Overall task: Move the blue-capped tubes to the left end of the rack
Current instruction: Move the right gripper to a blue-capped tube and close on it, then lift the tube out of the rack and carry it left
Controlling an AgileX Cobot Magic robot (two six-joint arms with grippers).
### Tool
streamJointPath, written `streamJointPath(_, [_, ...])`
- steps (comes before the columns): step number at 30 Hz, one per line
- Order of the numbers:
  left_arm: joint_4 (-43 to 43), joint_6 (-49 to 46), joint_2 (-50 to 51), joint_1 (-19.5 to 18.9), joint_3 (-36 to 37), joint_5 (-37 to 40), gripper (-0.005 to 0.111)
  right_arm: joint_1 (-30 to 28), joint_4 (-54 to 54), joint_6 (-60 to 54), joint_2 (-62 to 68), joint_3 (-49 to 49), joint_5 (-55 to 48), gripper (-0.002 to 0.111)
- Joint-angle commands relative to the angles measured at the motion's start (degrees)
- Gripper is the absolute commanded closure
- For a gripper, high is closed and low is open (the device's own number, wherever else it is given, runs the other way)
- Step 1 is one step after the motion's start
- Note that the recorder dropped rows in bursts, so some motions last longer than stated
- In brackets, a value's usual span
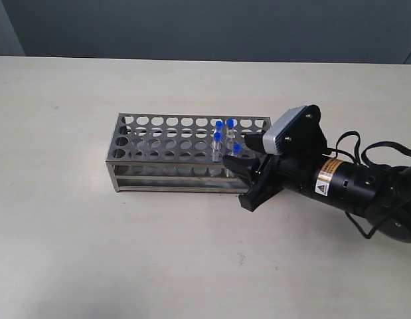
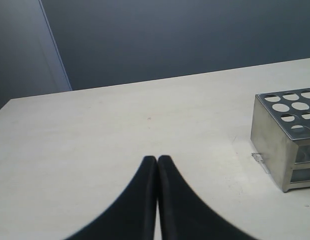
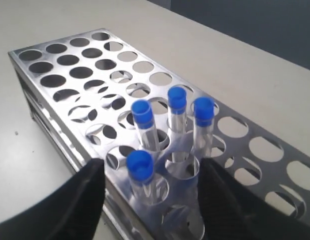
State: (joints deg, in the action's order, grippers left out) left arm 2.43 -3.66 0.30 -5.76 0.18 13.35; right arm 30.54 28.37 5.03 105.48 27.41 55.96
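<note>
Upright, four blue-capped tubes (image 3: 142, 116) cluster in the shiny rack (image 2: 269, 132).

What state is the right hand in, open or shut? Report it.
Open. The right hand has its black fingers wide apart, flanking the nearest blue-capped tube without gripping it.

Standing here, I cannot see the rack's (image 1: 145, 178) four o'clock corner behind the right gripper (image 1: 236, 150), and the right arm (image 1: 364, 189) runs out of sight at four o'clock. The blue-capped tubes (image 1: 217, 137) are too small to read below their caps. The left wrist camera clips the rack to one end, and the left gripper (image 2: 157, 160) at its fingers' roots.
</note>
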Motion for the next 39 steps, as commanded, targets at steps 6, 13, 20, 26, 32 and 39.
streamJointPath(6, [0.09, 0.03, -0.30, 0.23, -0.18, -0.05, 0.106, 0.25, 0.97, 0.08, 3.10, 1.15, 2.85, 0.092])
streamJointPath(13, [0.09, 0.03, -0.30, 0.23, -0.18, -0.05, 0.106, 0.25, 1.14, 1.19, 3.10, 1.17, 3.35, 0.108])
streamJointPath(20, [0.09, 0.03, -0.30, 0.23, -0.18, -0.05, 0.106, 0.25, 1.14, 1.19, -0.50, 1.17, 3.35, 0.108])
streamJointPath(26, [0.09, 0.03, -0.30, 0.23, -0.18, -0.05, 0.106, 0.25, 1.14, 1.19, -7.75, 1.17, 3.25, 0.108])
streamJointPath(32, [0.09, 0.03, -0.30, 0.23, -0.18, -0.05, 0.106, 2.98, 1.30, 3.72, -14.38, 5.15, 0.15, 0.108])
streamJointPath(39, [0.09, 0.03, -0.30, 0.23, -0.18, -0.05, 0.106, 10.16, 1.31, 4.62, -10.79, 18.99, -9.35, 0.108])
